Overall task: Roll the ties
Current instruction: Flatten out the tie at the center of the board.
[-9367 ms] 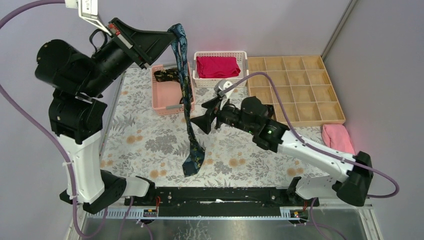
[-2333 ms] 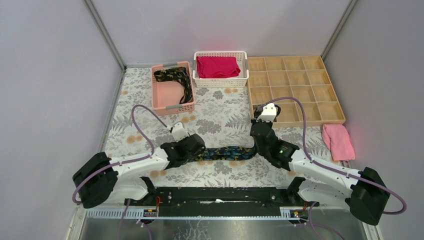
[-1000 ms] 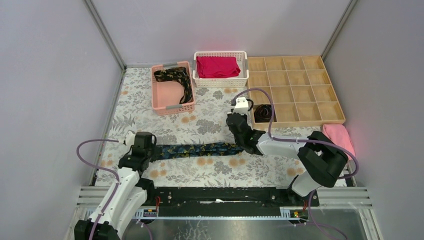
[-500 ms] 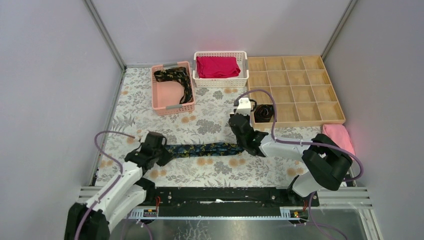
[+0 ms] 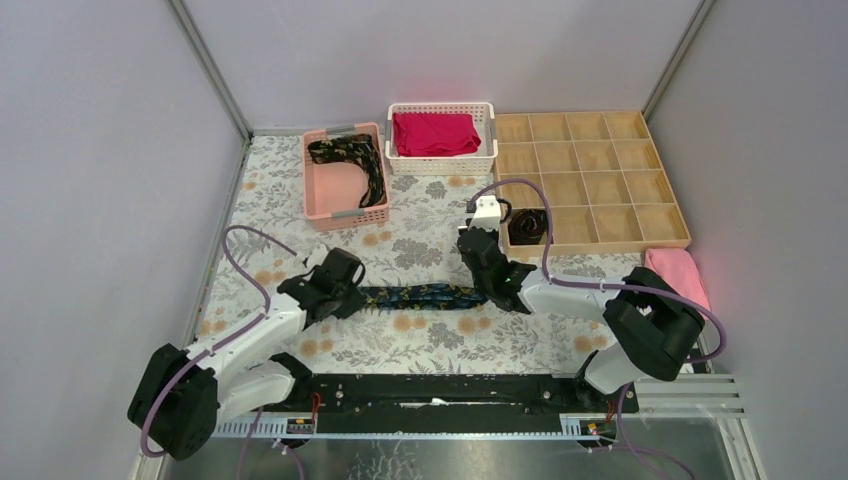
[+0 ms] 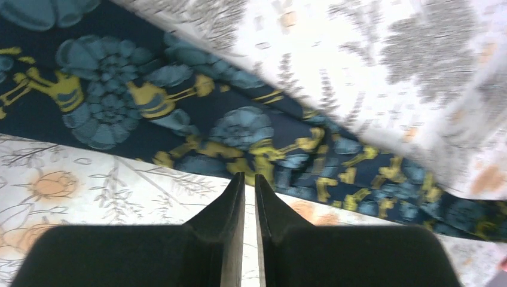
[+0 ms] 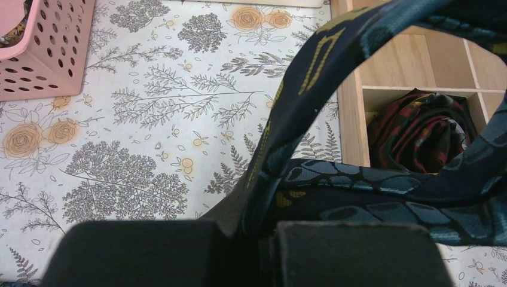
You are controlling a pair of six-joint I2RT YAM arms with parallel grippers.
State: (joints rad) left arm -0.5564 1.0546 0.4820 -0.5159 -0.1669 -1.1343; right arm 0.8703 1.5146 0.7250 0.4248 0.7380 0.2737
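Lying flat on the floral surface (image 5: 430, 240), the blue-teal tie (image 5: 420, 296) is stretching between both claws; the right claw (image 5: 480, 292) is clenching its right end, where the fabric is looping upward; the left claw (image 6: 249, 177) is hovering at the tie's edge, fingers almost together, and I cannot tell whether it is pinching fabric; a rolled tie (image 5: 528, 223) is sitting in the wooden tray's (image 5: 600, 180) near-left compartment; a gold-patterned tie (image 5: 350, 160) is lying in the pink basket (image 5: 335, 192).
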